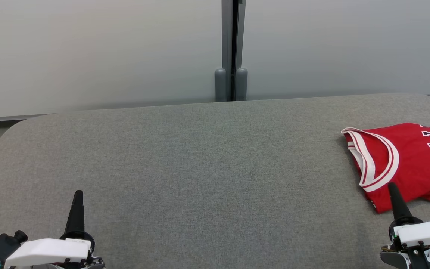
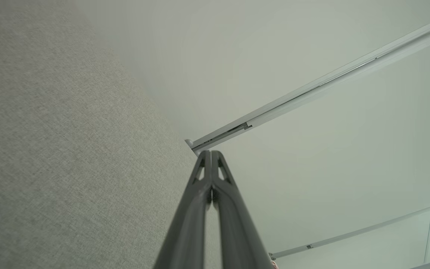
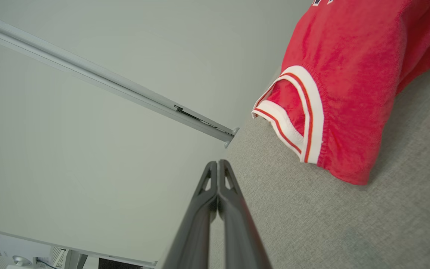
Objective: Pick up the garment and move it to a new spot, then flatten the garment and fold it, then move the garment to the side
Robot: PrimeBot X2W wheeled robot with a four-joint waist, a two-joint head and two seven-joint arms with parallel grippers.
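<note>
The left gripper point(image 1: 77, 193) is hovering low at the near left of the grey padded surface point(image 1: 200, 160), fingers pressed together on nothing; the right gripper point(image 1: 392, 186) is likewise pinched closed and empty, just beside the red garment point(image 1: 413, 157), which is lying folded at the right edge; the task is looking essentially finished.

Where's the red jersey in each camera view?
Head: red white-trimmed fabric jersey at right edge, on grey cushion.
Left wrist: reddish speck at bottom edge, too small to tell.
Right wrist: jersey upper right, white trim toward centre.
Shared landmark: grey metal partition rail.
</note>
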